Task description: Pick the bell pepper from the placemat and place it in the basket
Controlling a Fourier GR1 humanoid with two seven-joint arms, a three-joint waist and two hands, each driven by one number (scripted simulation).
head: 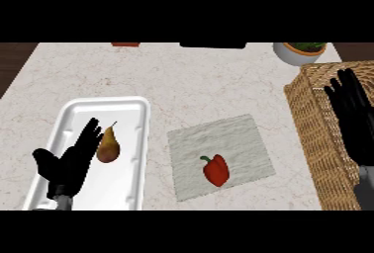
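A red bell pepper [216,170] with a green stem lies on the grey-white placemat [219,143] in the lower middle of the counter. To its right stands the wicker basket [310,123], reaching to the view's right edge. My right hand [355,116] hangs over the basket, fingers straight and pointing away, holding nothing. At the lower left my left hand [70,165] is open above a white tray, fingers up, clear of the pepper.
A white tray [128,106] at the left holds a brown pear [109,146]. At the counter's far edge stand a white pot with a green plant [298,52], a black object [212,45] and a reddish object [125,44].
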